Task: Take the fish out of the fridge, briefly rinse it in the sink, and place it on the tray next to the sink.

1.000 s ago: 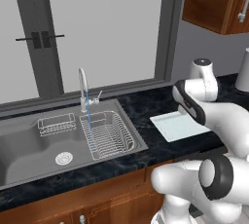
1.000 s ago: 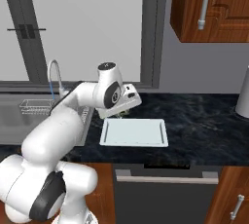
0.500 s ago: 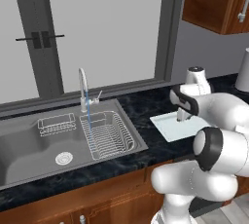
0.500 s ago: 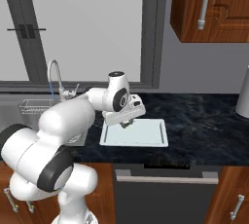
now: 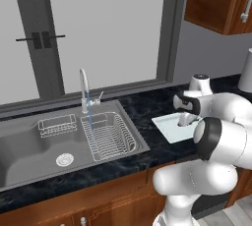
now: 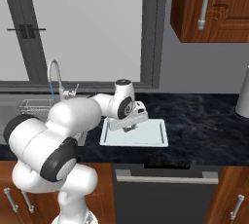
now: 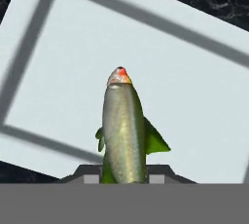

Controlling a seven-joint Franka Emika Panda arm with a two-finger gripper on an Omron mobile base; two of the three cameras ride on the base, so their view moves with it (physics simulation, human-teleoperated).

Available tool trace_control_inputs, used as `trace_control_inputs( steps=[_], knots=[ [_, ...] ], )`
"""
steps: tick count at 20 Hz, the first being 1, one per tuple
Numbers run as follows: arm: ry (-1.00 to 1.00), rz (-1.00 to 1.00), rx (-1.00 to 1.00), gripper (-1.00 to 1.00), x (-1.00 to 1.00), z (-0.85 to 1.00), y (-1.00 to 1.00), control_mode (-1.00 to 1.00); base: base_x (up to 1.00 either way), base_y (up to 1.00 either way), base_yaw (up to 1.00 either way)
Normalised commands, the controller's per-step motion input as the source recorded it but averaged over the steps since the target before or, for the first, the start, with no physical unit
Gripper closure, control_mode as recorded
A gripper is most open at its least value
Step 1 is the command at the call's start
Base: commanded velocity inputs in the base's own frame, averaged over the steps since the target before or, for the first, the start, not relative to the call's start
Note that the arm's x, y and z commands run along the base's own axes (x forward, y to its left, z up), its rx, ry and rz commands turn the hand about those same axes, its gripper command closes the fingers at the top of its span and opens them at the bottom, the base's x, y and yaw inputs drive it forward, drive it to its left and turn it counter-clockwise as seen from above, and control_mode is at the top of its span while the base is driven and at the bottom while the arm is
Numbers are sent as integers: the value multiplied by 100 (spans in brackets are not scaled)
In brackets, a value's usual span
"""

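Observation:
The olive-green fish (image 7: pixel 123 129) hangs head-down between my fingertips (image 7: pixel 158 175), just above the pale tray (image 7: pixel 194 96). My gripper (image 7: pixel 121 175) is shut on the fish near its tail. In the right base view the gripper (image 6: pixel 129 127) hovers low over the left-middle of the tray (image 6: pixel 155 134), where the fish (image 6: pixel 129 129) is a tiny dark speck. From the left base view the hand (image 5: pixel 186 120) stands over the tray (image 5: pixel 169 130), to the right of the grey double sink (image 5: pixel 29 151). The fridge is out of view.
The chrome faucet (image 5: pixel 84 88) has a thin blue stream of water falling into the right basin's wire rack (image 5: pixel 110 136). A smaller rack (image 5: pixel 56 126) sits behind the left basin. A grey canister (image 6: pixel 242 94) stands at the counter's far right, below wooden cabinets (image 6: pixel 214 6).
The hand has come down from above the tray to just over its surface, with the fish still held. The wrist has swung in closer over the tray.

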Motion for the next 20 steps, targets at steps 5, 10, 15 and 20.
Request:
trace_control_inputs(
  steps=[5, 10, 15, 20],
  knots=[
    [-5, 0, 4, 100, 22, -28, -1, -100, 0, 0, 0],
    [-1, 0, 0, 100, 47, -14, 0, -100, 0, 0, 0],
    [0, 0, 0, -100, 14, -3, 0, -100, 0, 0, 0],
    [0, 0, 0, -100, 0, 11, 0, -100, 0, 0, 0]
  ],
)
